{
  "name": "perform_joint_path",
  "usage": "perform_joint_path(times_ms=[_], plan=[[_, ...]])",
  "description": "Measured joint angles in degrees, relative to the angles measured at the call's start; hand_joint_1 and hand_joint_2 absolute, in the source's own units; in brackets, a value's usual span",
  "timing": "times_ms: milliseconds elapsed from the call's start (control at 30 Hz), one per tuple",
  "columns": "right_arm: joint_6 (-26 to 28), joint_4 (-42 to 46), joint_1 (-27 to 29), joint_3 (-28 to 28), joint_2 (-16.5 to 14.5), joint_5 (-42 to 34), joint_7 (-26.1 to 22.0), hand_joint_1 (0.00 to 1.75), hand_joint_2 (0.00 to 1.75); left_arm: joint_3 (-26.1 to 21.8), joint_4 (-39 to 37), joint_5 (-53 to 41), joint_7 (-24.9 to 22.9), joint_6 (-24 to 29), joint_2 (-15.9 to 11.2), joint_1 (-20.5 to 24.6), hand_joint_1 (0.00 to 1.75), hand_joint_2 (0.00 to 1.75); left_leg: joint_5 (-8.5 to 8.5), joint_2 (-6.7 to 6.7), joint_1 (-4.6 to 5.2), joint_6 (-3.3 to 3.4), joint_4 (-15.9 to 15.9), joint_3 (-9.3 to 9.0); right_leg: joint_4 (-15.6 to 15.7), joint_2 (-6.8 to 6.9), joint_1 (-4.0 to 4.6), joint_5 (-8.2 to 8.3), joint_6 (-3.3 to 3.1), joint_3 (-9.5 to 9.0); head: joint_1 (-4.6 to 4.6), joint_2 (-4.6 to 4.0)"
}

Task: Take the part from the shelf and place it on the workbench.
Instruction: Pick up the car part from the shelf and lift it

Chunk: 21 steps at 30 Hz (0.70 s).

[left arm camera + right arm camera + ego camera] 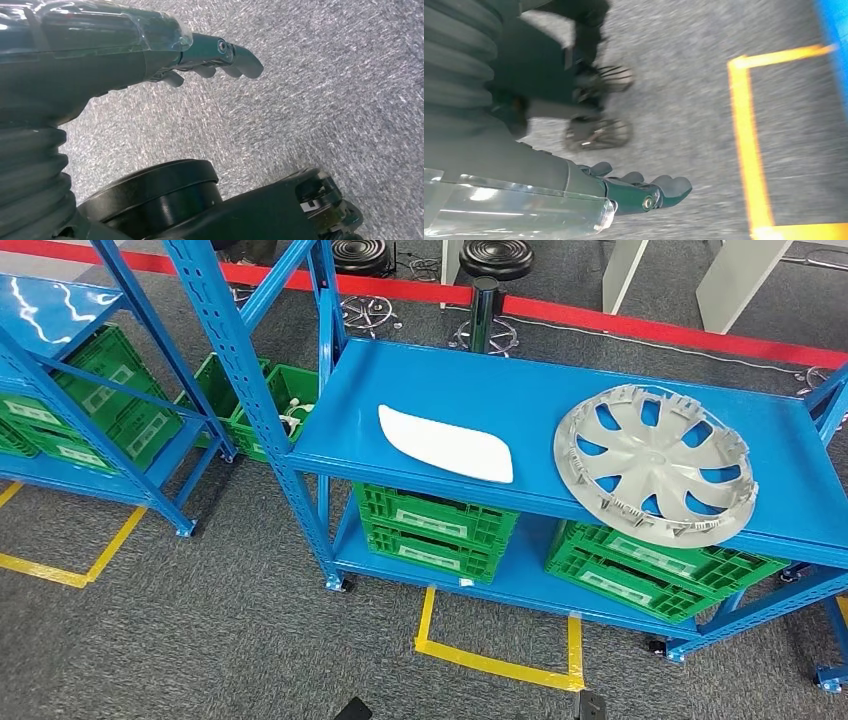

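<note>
A flat white part lies on the top board of the blue shelf, left of its middle. Beside it on the right a silver wheel cover lies with its ribbed side up, reaching to the board's front edge. My left hand hangs over grey carpet in the left wrist view, fingers loosely extended and holding nothing. In the right wrist view my right hand also hangs above the carpet, empty, with its fingers apart, near a yellow floor line.
Green crates fill the shelf's lower board. A second blue shelf with more green crates stands at the left. Yellow tape marks the carpet in front. A red floor stripe and black stools lie behind.
</note>
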<state>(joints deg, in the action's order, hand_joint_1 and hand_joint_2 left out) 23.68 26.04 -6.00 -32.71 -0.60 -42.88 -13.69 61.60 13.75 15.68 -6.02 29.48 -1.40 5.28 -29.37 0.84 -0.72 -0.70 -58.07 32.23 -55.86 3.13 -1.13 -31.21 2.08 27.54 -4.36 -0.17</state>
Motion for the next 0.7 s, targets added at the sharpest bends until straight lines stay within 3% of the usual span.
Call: perform_joint_path(times_ms=[100, 133, 233, 700], plan=[[1.0, 4.4, 0.3, 1.6, -0.4, 3.4, -0.8, 0.0, 0.44, 0.3, -0.1, 0.2, 0.0, 0.0, 0.0, 0.0, 0.0, 1.75, 0.0, 0.03, 0.0, 0.0, 0.0, -0.01, 0.0, 0.0, 0.0, 0.0, 0.0, 0.0, -0.01, 0.0], [1.3, 6.0, 0.4, 2.1, -0.6, 4.6, -1.0, 0.0, 0.44, 0.3, -0.1, 0.2, 0.0, 0.0, 0.0, 0.0, 0.0, 1.75, 0.0, 0.04, 0.0, 0.0, 0.0, -0.01, 0.0, -0.01, 0.0, 0.0, 0.0, 0.0, -0.01, 0.0], [2.3, 11.1, 0.8, 3.7, -0.9, 8.3, -1.7, 0.0, 1.75, 0.6, -0.2, 0.4, 0.0, 0.0, 0.0, 0.0, 0.0, 1.75, 0.0, 0.07, 0.0, 0.0, 0.0, -0.02, 0.0, -0.01, 0.0, 0.0, 0.0, 0.0, -0.01, 0.0], [6.0, 36.3, 1.6, 8.9, -0.6, 28.1, -0.4, 0.0, 1.75, 1.4, -0.6, 1.1, 0.0, 0.0, 0.0, 0.1, 0.0, 1.75, 0.0, 0.03, 0.19, 0.01, -0.1, -0.07, 0.0, -0.02, -0.2, 0.11, 0.02, 0.0, -0.01, 0.0]])
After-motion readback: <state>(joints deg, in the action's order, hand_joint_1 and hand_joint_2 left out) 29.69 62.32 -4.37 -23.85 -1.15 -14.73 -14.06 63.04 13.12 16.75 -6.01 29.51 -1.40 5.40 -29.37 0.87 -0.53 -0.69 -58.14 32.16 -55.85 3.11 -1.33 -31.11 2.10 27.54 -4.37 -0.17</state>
